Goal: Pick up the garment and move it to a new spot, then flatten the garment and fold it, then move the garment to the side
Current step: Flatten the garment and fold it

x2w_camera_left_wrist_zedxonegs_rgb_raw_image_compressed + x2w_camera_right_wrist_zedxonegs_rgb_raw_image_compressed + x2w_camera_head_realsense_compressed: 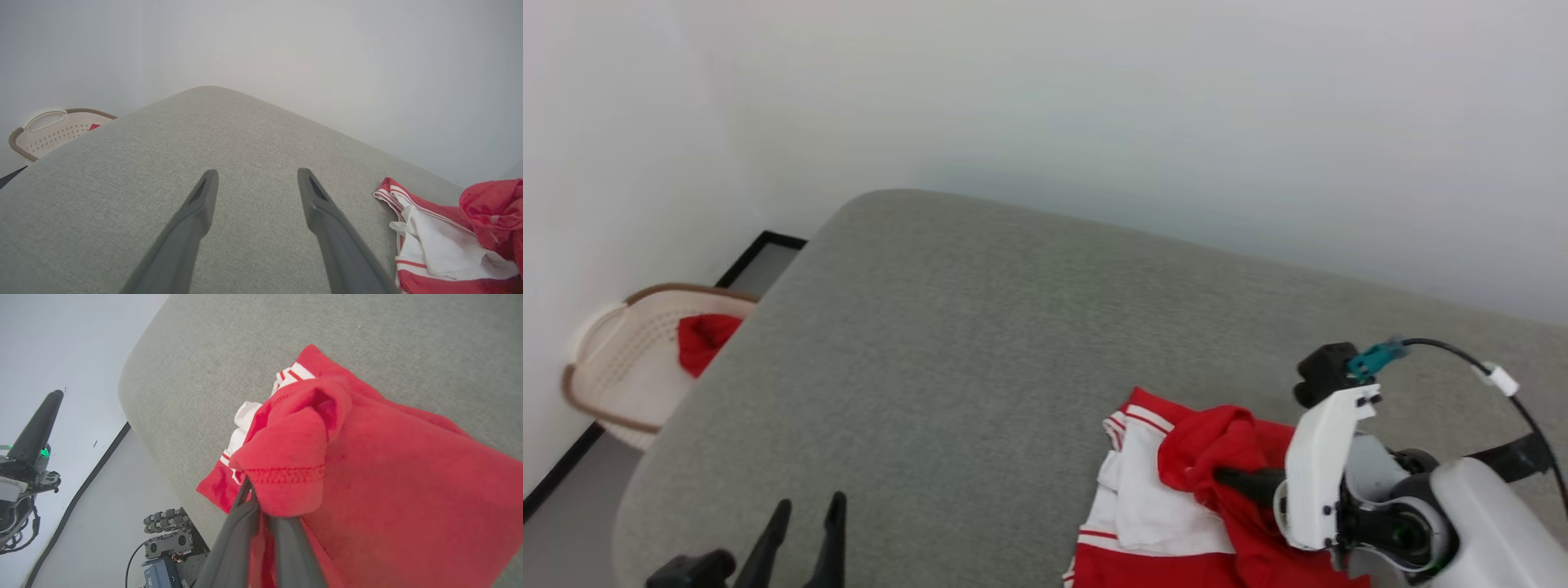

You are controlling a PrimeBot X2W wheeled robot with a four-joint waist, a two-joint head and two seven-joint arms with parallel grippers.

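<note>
Right gripper (262, 511) clamped on a hem of the large red, white-sleeved jersey shirt (388, 465), likely about to release it above the grey fabric tabletop (980, 327); left gripper (257, 173) wide, empty.

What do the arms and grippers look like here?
Left gripper: two long, dark grey, tapered fingers. Right gripper: same fingers on a white wrist plate, black block above it, teal connector, black cable with a white clip. Forearm pale grey.
</note>
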